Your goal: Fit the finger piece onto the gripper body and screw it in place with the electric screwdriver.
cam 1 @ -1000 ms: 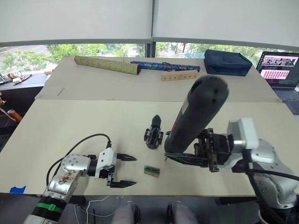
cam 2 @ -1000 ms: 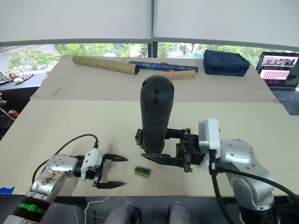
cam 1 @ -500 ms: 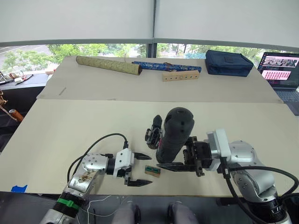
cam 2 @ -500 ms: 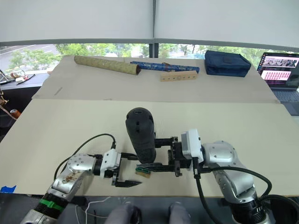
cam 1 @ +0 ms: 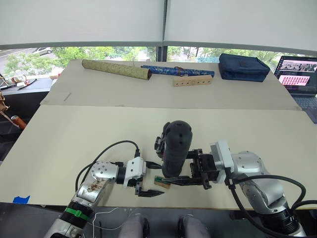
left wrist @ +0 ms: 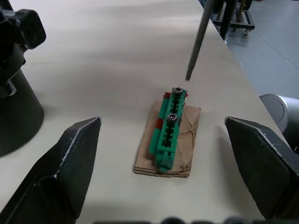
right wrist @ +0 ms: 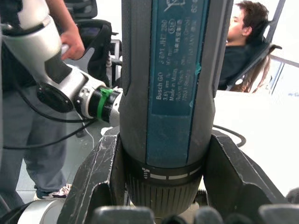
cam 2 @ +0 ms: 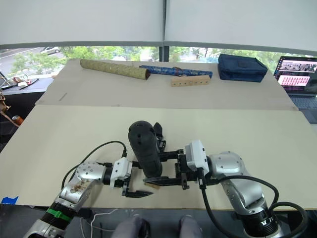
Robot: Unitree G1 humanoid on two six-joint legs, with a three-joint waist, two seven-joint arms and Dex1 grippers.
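table (cam 1: 69, 134): big beige top, everything of interest sits near the front edge, roughly mid-width

electric screwdriver (cam 1: 176, 148): held upright, clamped between the right gripper (cam 1: 190, 171) jaws, bit (left wrist: 197, 39) pointed down just above the screw holder

gripper body (cam 1: 161, 141): parked right behind the screwdriver, a bit further from the front edge; finger piece can't be picked out separately

left gripper (cam 1: 148, 177): jaws spread wide, nothing held, straddling the screw holder at the front edge

screw holder (left wrist: 169, 132): small green strip on a tan block, two screws (left wrist: 172, 117) seated in it

risk: bit looks slightly off the nearest screw head, so it'd probably slip and shove the loose block if pushed down as is
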